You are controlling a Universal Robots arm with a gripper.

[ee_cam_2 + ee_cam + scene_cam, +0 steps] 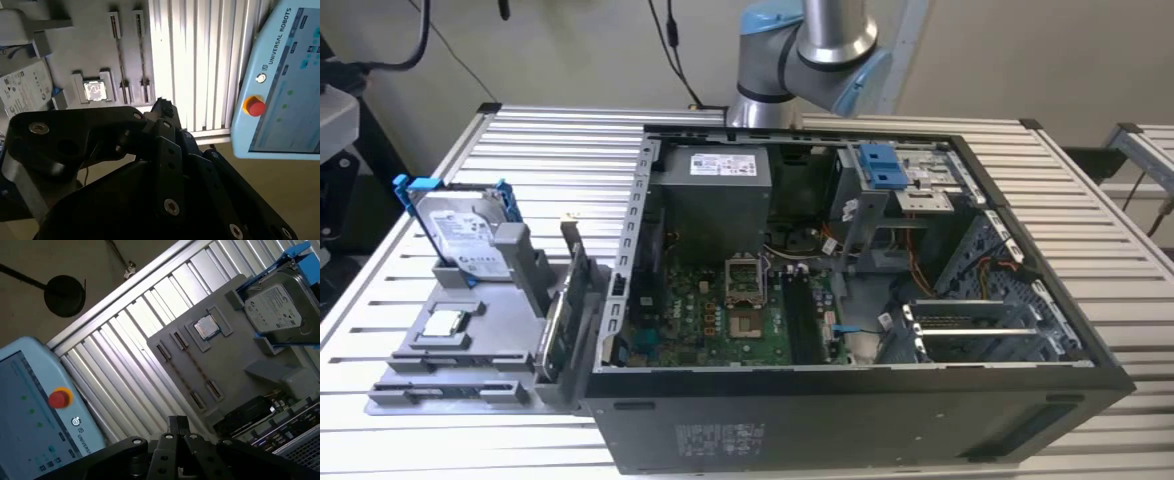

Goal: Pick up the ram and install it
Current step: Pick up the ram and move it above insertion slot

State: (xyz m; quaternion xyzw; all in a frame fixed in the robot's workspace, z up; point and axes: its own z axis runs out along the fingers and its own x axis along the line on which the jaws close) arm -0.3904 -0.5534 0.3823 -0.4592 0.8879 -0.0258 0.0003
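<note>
A grey holder block (480, 335) sits on the table at the exterior view's left, beside the open computer case (854, 400). The ram (579, 272) looks like the two thin dark sticks standing on edge in the block's long narrow slots, next to the processor chip. In the first wrist view it appears as two dark strips (247, 411). My gripper (162, 106) (177, 422) is shut and holds nothing. It hovers high over the table's edge beside the block, well away from the ram.
A hard drive with blue rails (464, 235) (275, 310) and a processor chip (95, 90) (206, 327) rest in the block. Two long narrow slots (130, 55) lie beside the chip. The motherboard (720, 320) shows dark memory slots (797, 318). A teach pendant (285, 85) hangs off the table's edge.
</note>
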